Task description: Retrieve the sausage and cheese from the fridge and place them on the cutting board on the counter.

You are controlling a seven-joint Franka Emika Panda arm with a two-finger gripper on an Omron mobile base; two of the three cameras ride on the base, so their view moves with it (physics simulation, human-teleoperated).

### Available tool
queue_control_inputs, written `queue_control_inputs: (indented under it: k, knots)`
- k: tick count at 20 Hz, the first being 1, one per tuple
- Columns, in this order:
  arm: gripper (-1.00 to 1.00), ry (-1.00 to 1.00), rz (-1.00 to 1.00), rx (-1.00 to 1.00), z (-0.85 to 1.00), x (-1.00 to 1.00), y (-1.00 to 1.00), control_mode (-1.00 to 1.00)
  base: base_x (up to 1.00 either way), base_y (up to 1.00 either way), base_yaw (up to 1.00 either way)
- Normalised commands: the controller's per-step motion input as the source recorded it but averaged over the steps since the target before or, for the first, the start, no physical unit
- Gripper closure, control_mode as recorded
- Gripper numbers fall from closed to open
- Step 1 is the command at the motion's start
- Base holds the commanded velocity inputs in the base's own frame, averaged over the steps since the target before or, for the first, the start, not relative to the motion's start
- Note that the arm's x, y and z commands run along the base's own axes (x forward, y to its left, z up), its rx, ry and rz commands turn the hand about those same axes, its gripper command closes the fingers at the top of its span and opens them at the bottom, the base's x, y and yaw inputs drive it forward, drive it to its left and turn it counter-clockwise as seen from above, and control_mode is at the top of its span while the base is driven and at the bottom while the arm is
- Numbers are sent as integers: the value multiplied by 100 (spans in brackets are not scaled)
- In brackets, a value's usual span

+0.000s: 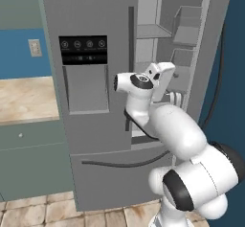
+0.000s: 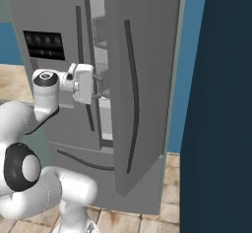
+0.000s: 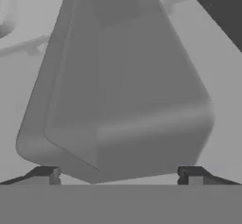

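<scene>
One fridge [image 1: 91, 125] is seen, tall and grey, with one black dispenser panel [image 1: 83, 50] on its closed left door and one bottom drawer [image 1: 119, 173] below; its right door [image 2: 142, 79] is swung open, and two door bins [image 1: 187, 26] are counted on that door's inner side, with white shelves [image 1: 152, 29] visible in the opening. One stretch of beige marbled tabletop [image 1: 26, 99] is seen well to the left of the hand, over grey-green cabinet fronts. One white arm is raised from the base, bent at the elbow and reached forward at mid-height, its wrist turned toward the gap between the two doors. The hand [image 1: 176, 96] is held at the edge of the open compartment, just beside the open door, its two fingertips [image 3: 47, 175] spread wide and pinching nothing. Directly ahead of the hand, between the spread tips and very close, a grey angular fridge fitting [image 3: 118, 100] is seen in the hand view. Whether the sausage or the cheese lies inside cannot be told from these views.
</scene>
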Motion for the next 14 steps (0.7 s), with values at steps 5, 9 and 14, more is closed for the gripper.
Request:
queue_control_inputs:
  k: [5, 9, 14]
  knots:
    - [-100, 0, -13, -1, -2, -44, -100, -100, 0, 0, 0]
    - [-100, -14, -3, 2, -5, -25, -100, -100, 0, 0, 0]
    - [-100, -44, -1, 2, 0, -54, -77, -100, 0, 0, 0]
